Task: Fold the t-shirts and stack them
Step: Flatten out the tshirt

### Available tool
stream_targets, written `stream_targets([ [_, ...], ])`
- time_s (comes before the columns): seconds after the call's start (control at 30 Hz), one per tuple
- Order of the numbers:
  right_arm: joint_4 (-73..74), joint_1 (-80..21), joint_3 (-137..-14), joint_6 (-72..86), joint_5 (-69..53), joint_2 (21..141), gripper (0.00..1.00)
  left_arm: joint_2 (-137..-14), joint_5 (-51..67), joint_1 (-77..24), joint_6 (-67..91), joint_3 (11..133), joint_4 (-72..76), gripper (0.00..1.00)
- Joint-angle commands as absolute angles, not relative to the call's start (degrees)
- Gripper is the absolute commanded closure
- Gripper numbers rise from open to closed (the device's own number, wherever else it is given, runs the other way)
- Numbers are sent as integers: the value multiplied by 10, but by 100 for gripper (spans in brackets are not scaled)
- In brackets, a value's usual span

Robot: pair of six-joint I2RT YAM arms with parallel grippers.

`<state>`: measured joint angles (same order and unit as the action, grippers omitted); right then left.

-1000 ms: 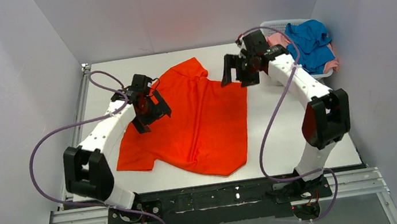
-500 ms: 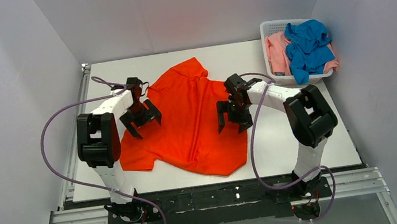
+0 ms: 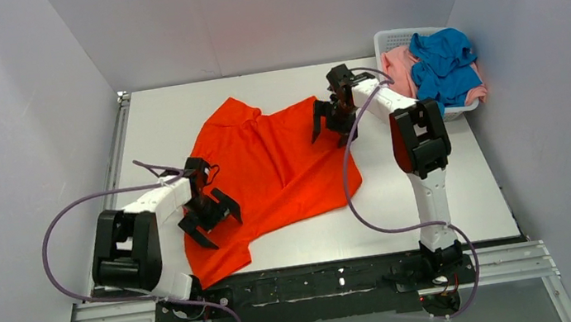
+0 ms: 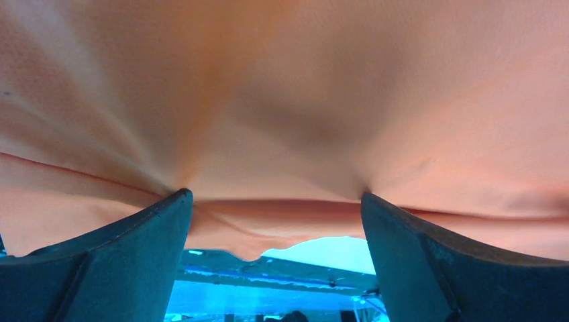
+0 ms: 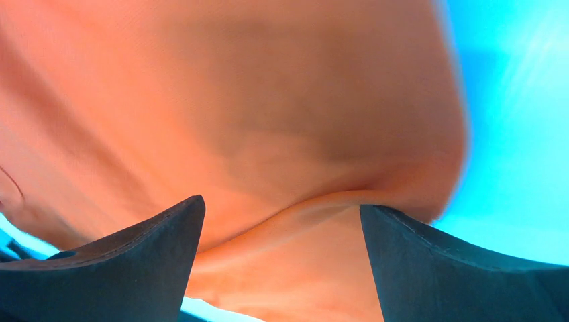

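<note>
**Asker:** Where is the orange-red shirt (image 3: pixel 279 166) just now?

**Me:** It lies on the white tabletop (image 3: pixel 168 118), rumpled and opened out. It runs slantwise from the near left towards the far middle. Its nearest corner comes close to the near edge, beside the base of my left arm, and a rounded lobe of cloth sticks out at the far left.

**Asker:** And your tools?

**Me:** My left tool (image 3: pixel 213 219) is over the shirt's near-left part and is released. Its two fingers (image 4: pixel 127 255) stand wide apart with nothing pinched between them. From that wrist the cloth fills nearly the whole view, and it draws into creases right at each fingertip. My right tool (image 3: pixel 329 126) is at the shirt's far-right edge and is spread just as wide. There the cloth bulges between the tips, its edge curves past on one side, and bare tabletop shows beyond it.

**Asker:** So neither tool is gripping the shirt?

**Me:** Neither — both sets of jaws are parted, with the tips meeting the cloth.

**Asker:** What about the other shirts?

**Me:** They are bunched in the white basket (image 3: pixel 384 35) at the far right corner. The blue shirt (image 3: pixel 444 61) is heaped on top and spills over the rim. The pink shirt (image 3: pixel 398 69) lies beside and under it. My right tool is near the basket but apart from it, and my left tool is well away.
</note>
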<state>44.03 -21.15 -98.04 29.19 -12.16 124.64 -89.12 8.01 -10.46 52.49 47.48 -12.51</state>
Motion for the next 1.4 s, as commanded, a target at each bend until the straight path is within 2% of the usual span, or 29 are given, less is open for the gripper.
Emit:
stream_targets([
  [0.0,471,-180,-1095,262,-97,1307,6,-798,86,-160,596,408,-193,2],
  [0.1,509,-177,-1148,247,-85,1304,6,-752,49,-163,587,426,-217,2],
  [0.2,507,-177,-1114,246,-55,1240,6,-759,-30,-160,546,506,-273,2],
  [0.27,494,-175,-1056,258,-27,1180,6,-776,-50,-153,526,554,-288,2],
  [0.47,419,-165,-807,305,-10,1005,7,-854,-2,-138,504,627,-225,2],
  [0.57,392,-165,-710,314,-36,980,12,-912,34,-139,493,665,-206,2],
  [0.73,360,-165,-648,321,-42,985,23,-986,75,-137,467,690,-180,2],
  [0.8,357,-165,-649,318,-44,997,31,-1007,77,-137,461,696,-190,2],
  [0.83,364,-165,-655,317,-44,1005,38,-1012,77,-138,458,696,-196,2],
  [0.87,371,-165,-659,317,-44,1011,50,-1011,80,-137,457,692,-196,2],
  [0.93,372,-166,-653,324,-45,1012,79,-1006,75,-138,455,675,-191,2],
  [1.0,378,-167,-650,325,-45,1007,96,-1001,65,-137,448,667,-191,2],
  [1.03,393,-168,-653,324,-39,1005,99,-1001,60,-137,446,665,-194,2],
  [1.17,502,-184,-662,342,24,979,99,-995,49,-137,437,658,-201,2],
  [1.37,650,-226,-667,414,115,929,90,-980,44,-138,441,634,-196,2],
])
